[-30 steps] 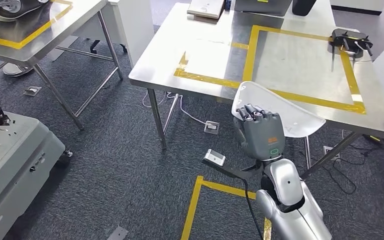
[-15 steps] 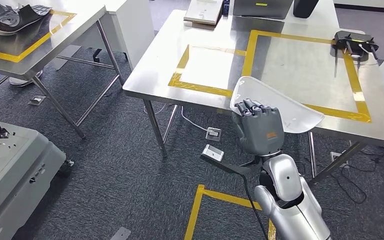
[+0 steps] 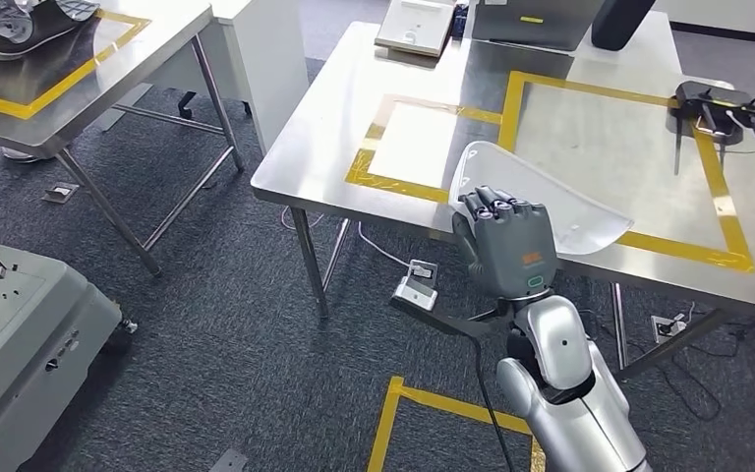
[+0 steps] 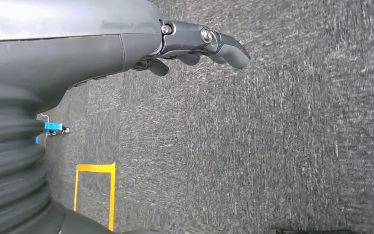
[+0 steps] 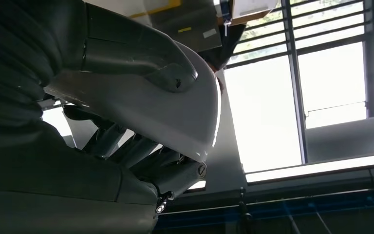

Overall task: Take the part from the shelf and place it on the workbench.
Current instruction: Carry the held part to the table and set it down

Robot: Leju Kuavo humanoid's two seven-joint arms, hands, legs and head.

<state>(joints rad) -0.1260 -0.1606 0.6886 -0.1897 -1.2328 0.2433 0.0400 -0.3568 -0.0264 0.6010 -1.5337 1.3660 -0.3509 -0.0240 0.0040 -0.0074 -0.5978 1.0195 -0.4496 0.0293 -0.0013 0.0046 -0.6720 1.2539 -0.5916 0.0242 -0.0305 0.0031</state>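
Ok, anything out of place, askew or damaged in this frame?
Nothing stands out. The right hand holds the white curved part over the near edge of the workbench, intact as far as visible. The left hand hangs over the carpet, holding nothing.

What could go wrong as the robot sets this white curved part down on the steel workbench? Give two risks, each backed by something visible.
1. The right hand grips the white curved part by one edge only, so it may tilt or slip.
2. The part hangs over the workbench front edge; released here, it could slide off onto the carpet.
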